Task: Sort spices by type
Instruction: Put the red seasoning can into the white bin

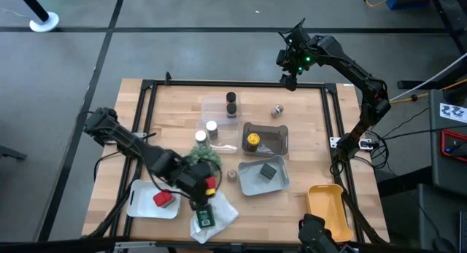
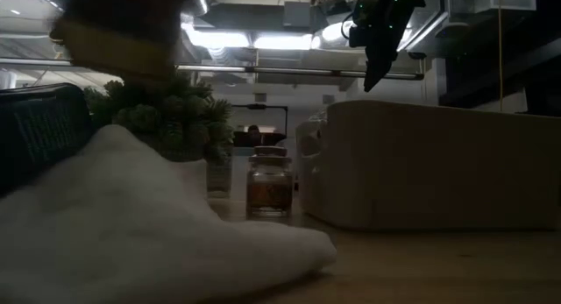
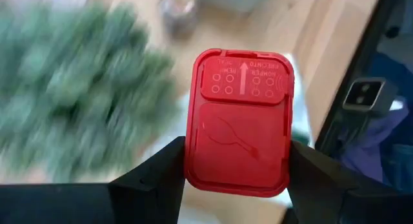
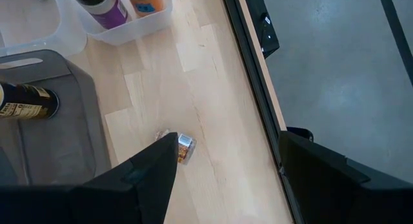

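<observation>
Left gripper (image 3: pixel 237 169): we see it clamped on a red-lidded spice container (image 3: pixel 239 121), above the green bushy plant (image 1: pixel 204 157).
Right gripper (image 1: pixel 290 76): fingers apart, at the table's far edge.

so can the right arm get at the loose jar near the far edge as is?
Probably yes. The right gripper hangs open above the far edge, and the loose jar lies on bare wood with nothing between. The left gripper holds a red-lidded container far off.

On the red lid (image 3: pixel 240 121) we read "ROMPER" and "PRECINTO" beside a raised arrow, upside down to us. Other embossed words there, and the jar labels, are illegible.
</observation>
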`<state>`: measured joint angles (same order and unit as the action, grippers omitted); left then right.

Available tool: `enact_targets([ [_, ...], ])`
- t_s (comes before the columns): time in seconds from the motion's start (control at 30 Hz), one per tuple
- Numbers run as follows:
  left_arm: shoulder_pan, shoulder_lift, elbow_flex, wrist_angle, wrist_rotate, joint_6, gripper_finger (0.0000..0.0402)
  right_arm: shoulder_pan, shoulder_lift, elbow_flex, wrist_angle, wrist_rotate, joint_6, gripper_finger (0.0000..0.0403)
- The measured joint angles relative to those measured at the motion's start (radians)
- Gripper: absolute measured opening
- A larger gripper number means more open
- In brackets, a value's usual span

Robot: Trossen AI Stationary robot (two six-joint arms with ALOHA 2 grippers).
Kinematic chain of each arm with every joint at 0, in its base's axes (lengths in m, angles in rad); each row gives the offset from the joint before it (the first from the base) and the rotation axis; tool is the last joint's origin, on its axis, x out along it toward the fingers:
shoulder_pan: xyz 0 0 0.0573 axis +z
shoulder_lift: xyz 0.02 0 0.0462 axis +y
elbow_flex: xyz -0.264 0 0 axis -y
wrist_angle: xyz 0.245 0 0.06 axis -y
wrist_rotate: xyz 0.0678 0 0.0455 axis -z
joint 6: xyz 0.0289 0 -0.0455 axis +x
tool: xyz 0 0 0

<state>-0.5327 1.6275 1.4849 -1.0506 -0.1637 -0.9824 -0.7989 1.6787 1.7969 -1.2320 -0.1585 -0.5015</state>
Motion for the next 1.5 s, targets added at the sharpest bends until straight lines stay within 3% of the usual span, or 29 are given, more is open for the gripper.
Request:
enact_targets([
  [0.33, -0.177, -0.039, 0.0, -0.278, 0.08, -0.408, 0.0204, 0.0, 0.0, 0.0, 0.0, 0.0, -0.001, 0.0266],
  [0.87, -0.404, -0.038, -0.003, -0.272, 0.075, -0.894, 0.0204, 0.0, 0.0, 0.0, 0.0, 0.0, -0.001, 0.0266],
  [1.5, -0.423, 0.062, -0.006, -0.312, -0.005, -0.9, 0.0204, 0.0, 0.0, 0.0, 0.003, 0.0, -0.001, 0.0266],
])
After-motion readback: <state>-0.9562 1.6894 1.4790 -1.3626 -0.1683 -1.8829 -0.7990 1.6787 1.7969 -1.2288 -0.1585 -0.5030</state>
